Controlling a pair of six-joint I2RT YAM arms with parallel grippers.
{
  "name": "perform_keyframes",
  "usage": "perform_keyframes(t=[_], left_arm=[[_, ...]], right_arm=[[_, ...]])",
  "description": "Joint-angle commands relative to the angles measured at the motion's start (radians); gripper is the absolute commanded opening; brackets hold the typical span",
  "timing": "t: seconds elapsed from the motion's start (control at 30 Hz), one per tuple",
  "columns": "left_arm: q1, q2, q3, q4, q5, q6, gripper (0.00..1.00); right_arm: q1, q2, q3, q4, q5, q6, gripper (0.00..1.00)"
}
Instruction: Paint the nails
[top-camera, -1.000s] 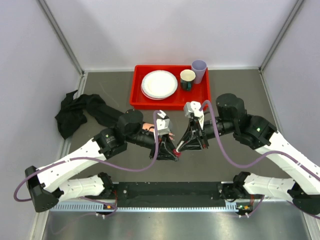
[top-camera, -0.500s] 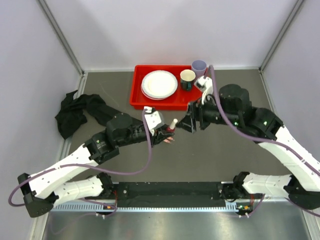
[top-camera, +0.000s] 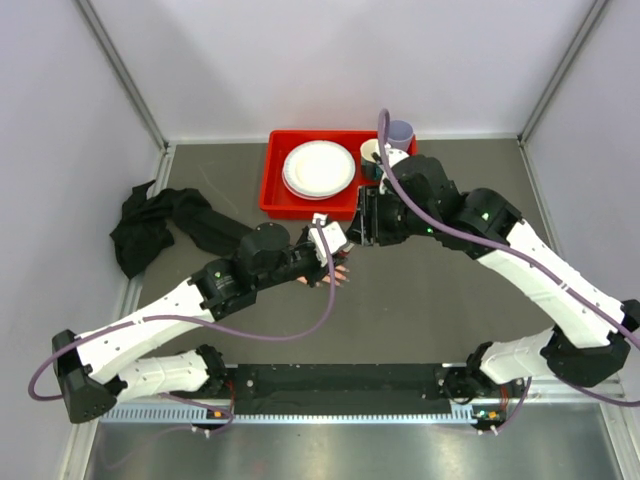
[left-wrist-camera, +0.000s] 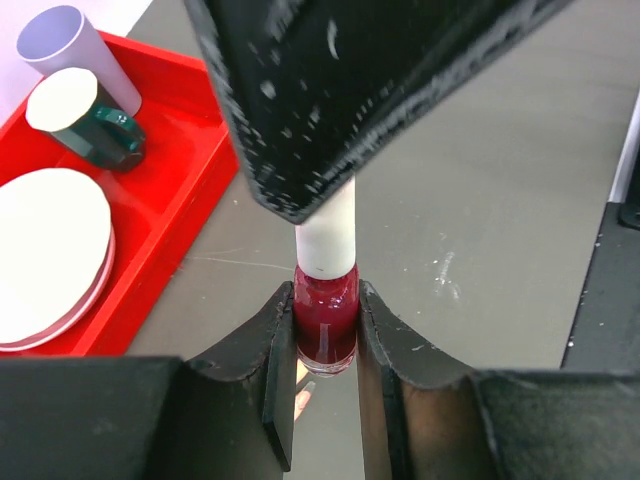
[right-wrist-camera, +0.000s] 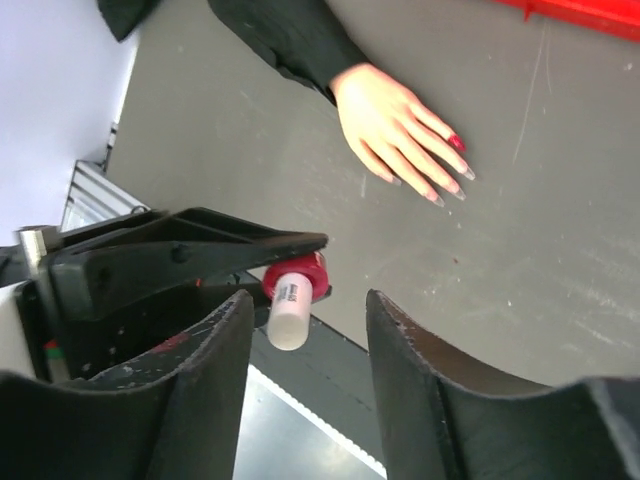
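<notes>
My left gripper (left-wrist-camera: 324, 296) is shut on a small bottle of dark red nail polish (left-wrist-camera: 325, 322) with a white cap (left-wrist-camera: 327, 238). It holds the bottle above the table near the middle (top-camera: 335, 252). My right gripper (right-wrist-camera: 307, 300) is open, its fingers on either side of the cap (right-wrist-camera: 288, 312) without touching it, just beyond the bottle (top-camera: 359, 231). The pale mannequin hand (right-wrist-camera: 392, 122) with a black sleeve (right-wrist-camera: 285, 35) lies flat below. One of the nails (right-wrist-camera: 457, 142) is red; the others look pale. From above, my left arm covers most of the hand.
A red tray (top-camera: 272, 196) at the back holds white plates (top-camera: 319, 168), a green mug (top-camera: 372, 155) and a lilac cup (top-camera: 401, 130). Black cloth (top-camera: 148, 226) lies bunched at the left. Grey walls close in three sides.
Both grippers shifted toward the tray over the table's middle. My right gripper opened, pulled back toward the tray, then came in around the bottle's cap. The left kept hold of the bottle.
</notes>
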Motion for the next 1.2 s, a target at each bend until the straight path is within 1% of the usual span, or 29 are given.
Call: perform_keyframes(t=[0.0, 0.07, 0.13, 0.17, 0.37, 0.47, 0.57, 0.7, 0.73, 0.8, 0.83, 0.87, 0.93, 0.97, 1.03, 1.07, 1.1, 1.13, 1.17], left_arm=[[-0.003, -0.013, 0.003, 0.054, -0.019, 0.032, 0.0], [-0.003, -0.015, -0.001, 0.058, -0.015, 0.032, 0.0], [-0.003, -0.012, -0.003, 0.062, -0.013, 0.032, 0.0], [-0.003, -0.012, -0.004, 0.063, -0.013, 0.035, 0.0], [-0.003, -0.009, -0.009, 0.06, -0.015, 0.043, 0.0], [-0.003, -0.007, -0.007, 0.06, -0.01, 0.043, 0.0], [-0.003, -0.01, -0.006, 0.058, -0.002, 0.043, 0.0], [-0.003, -0.016, -0.001, 0.049, 0.005, 0.042, 0.0], [-0.003, -0.016, -0.001, 0.046, 0.007, 0.042, 0.0], [-0.003, -0.021, 0.008, 0.028, 0.039, 0.037, 0.0], [-0.003, -0.024, 0.017, 0.022, 0.057, 0.031, 0.0], [-0.003, -0.027, 0.022, 0.017, 0.098, 0.023, 0.0], [-0.003, -0.039, 0.031, -0.003, 0.155, 0.012, 0.0], [-0.003, -0.042, 0.036, -0.017, 0.238, 0.011, 0.0], [0.0, -0.048, 0.051, -0.05, 0.332, -0.001, 0.0], [-0.002, -0.051, 0.055, -0.06, 0.379, -0.006, 0.0], [-0.002, -0.055, 0.062, -0.076, 0.484, -0.008, 0.0], [0.0, -0.056, 0.072, -0.081, 0.537, -0.021, 0.0], [0.0, -0.055, 0.078, -0.087, 0.589, -0.026, 0.0]], right_arm=[[0.016, 0.006, 0.042, -0.026, 0.015, 0.019, 0.47], [0.016, 0.018, 0.032, -0.012, 0.002, 0.019, 0.46], [0.016, 0.027, 0.029, 0.003, -0.011, 0.019, 0.39], [0.016, 0.034, 0.032, 0.0, -0.016, 0.019, 0.33], [0.016, 0.049, 0.005, 0.027, -0.097, 0.021, 0.34], [0.016, 0.051, -0.006, 0.031, -0.1, 0.018, 0.35], [0.016, 0.049, -0.01, 0.032, -0.105, 0.012, 0.34], [0.016, 0.046, -0.023, 0.04, -0.136, 0.01, 0.28], [0.016, 0.044, -0.026, 0.043, -0.142, 0.007, 0.25], [0.016, 0.037, -0.038, 0.037, -0.143, -0.004, 0.13], [0.016, 0.029, -0.043, 0.038, -0.14, -0.01, 0.02], [0.016, 0.023, -0.049, 0.044, -0.137, -0.031, 0.0], [0.016, -0.006, -0.079, 0.082, -0.16, -0.073, 0.0], [0.017, -0.017, -0.089, 0.095, -0.201, -0.147, 0.0], [0.016, -0.037, -0.11, 0.112, -0.238, -0.24, 0.0], [0.016, -0.048, -0.121, 0.123, -0.295, -0.345, 0.0], [0.017, -0.063, -0.157, 0.142, -0.326, -0.387, 0.0], [0.016, -0.099, -0.184, 0.19, -0.394, -0.428, 0.0], [0.017, -0.124, -0.211, 0.222, -0.442, -0.509, 0.0]])
